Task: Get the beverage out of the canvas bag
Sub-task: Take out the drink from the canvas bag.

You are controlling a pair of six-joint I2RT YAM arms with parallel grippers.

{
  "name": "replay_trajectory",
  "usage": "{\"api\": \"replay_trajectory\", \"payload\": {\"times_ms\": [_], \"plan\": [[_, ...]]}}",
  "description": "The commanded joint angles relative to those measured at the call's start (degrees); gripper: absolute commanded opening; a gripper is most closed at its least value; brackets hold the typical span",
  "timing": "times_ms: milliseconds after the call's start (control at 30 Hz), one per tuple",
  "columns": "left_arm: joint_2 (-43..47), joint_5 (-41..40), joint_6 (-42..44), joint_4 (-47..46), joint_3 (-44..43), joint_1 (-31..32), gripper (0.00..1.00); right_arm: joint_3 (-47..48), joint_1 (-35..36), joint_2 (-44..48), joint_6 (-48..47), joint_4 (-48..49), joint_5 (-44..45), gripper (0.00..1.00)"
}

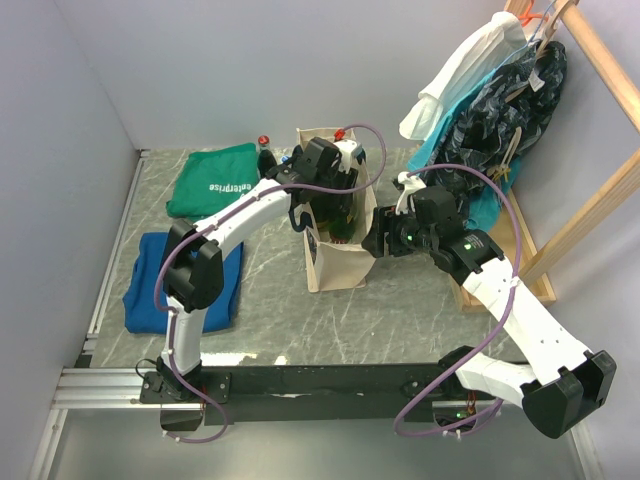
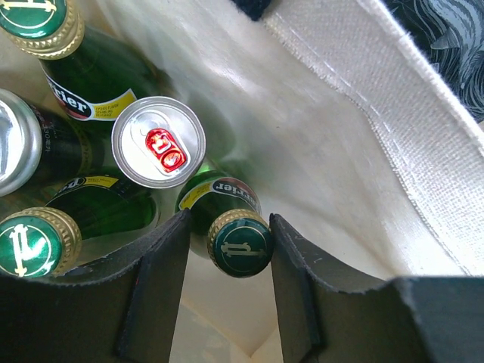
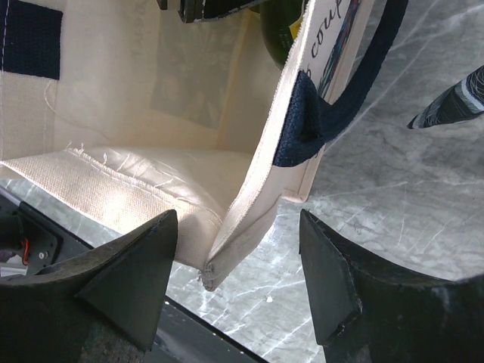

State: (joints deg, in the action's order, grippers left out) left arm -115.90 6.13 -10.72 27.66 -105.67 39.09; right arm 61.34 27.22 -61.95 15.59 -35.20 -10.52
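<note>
L tool [image 2: 229, 225] astride bottle [image 2: 240, 243]; bag wall [image 2: 340, 151] close.

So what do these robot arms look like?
The left arm and right arm have white tubular links with black joints, and a purple cable loops along each. The right arm shows small green lights. The left gripper and right gripper each have two flat, black, wedge-shaped fingers.

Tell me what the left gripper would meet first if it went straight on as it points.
Probably the green glass bottle with a gold-rimmed cap, between the left gripper's fingers inside the cream canvas bag; depth is unclear.
</note>
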Motion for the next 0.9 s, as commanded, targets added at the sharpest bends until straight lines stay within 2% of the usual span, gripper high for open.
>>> {"api": "replay_trajectory", "payload": {"times_ms": [0,67,200,333,367,467,867], "plan": [[0.3,-0.9,0.4,-0.8,-2.5,0.4,0.50,-0.8,0.3,0.6,-0.2,0.2,0.8,0.71],[0.3,-0.8,0.4,-0.9,-2.5,0.4,0.48,-0.9,0.3,0.5,-0.1,0.1,0.9,0.71],[0.1,-0.3,0.4,-0.8,-3.0,0.4,0.31,-0.8,0.4,0.5,-0.2,0.1,0.9,0.71],[0.6,0.6,0.9,-1.4,-2.4,0.5,0.25,-0.7,0.4,0.4,-0.3,0.2,0.9,0.72],[0.7,0.5,0.8,-1.6,-2.1,0.5,0.15,-0.6,0.4,0.4,-0.3,0.1,0.9,0.71],[1.1,0.3,0.8,-1.6,-2.2,0.5,0.01,-0.5,0.3,0.3,-0.3,0.2,0.9,0.72],[5.7,1.3,0.0,-2.1,-4.1,1.2,0.01,-0.7,0.3,0.4,-0.2,0.4,1.0,0.71]]}}
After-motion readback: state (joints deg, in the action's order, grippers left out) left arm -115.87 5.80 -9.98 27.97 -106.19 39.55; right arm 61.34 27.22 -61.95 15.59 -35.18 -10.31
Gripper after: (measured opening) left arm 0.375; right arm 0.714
